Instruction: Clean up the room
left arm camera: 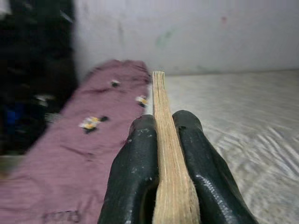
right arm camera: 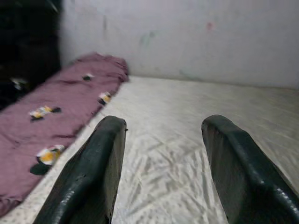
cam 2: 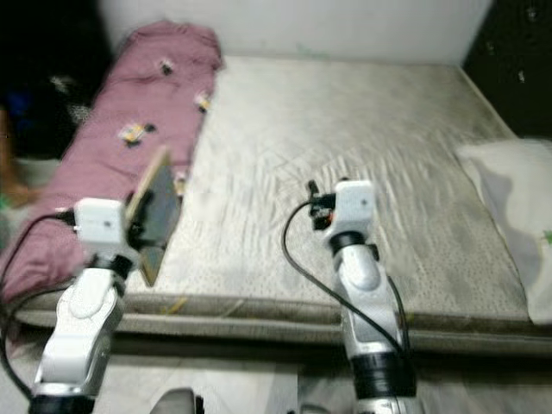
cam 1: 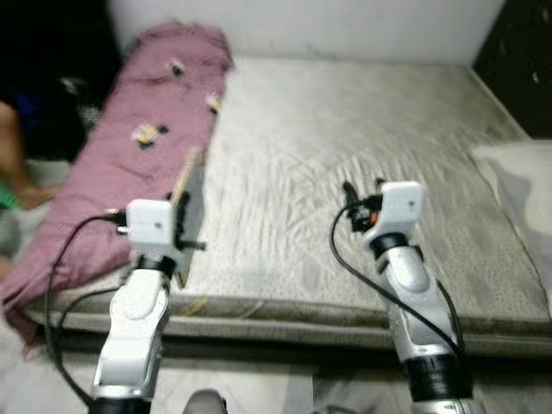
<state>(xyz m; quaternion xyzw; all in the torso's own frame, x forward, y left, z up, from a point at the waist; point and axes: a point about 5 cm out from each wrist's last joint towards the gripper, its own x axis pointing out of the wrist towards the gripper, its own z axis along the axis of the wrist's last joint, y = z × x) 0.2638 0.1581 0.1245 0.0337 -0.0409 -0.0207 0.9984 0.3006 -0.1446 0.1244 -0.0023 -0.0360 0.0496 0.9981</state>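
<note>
A thin flat wooden board (cam 1: pixel 188 203) stands on edge over the front left part of the bed (cam 1: pixel 362 129), pinched between the fingers of my left gripper (left arm camera: pixel 163 154). In the left wrist view its tan edge (left arm camera: pixel 163 140) runs up between the two black fingers. My right gripper (right arm camera: pixel 161 163) hovers open above the middle of the mattress with nothing between its fingers (right arm camera: pixel 96 172). A mauve blanket (cam 1: pixel 147 129) with small flower prints lies along the bed's left side.
A white pillow (cam 1: pixel 522 185) sits at the bed's right edge. A person's leg (cam 1: pixel 13 159) shows at far left beside the bed. A white wall (cam 1: pixel 328 26) runs behind the bed, and dark furniture (cam 1: pixel 517 60) stands at back right.
</note>
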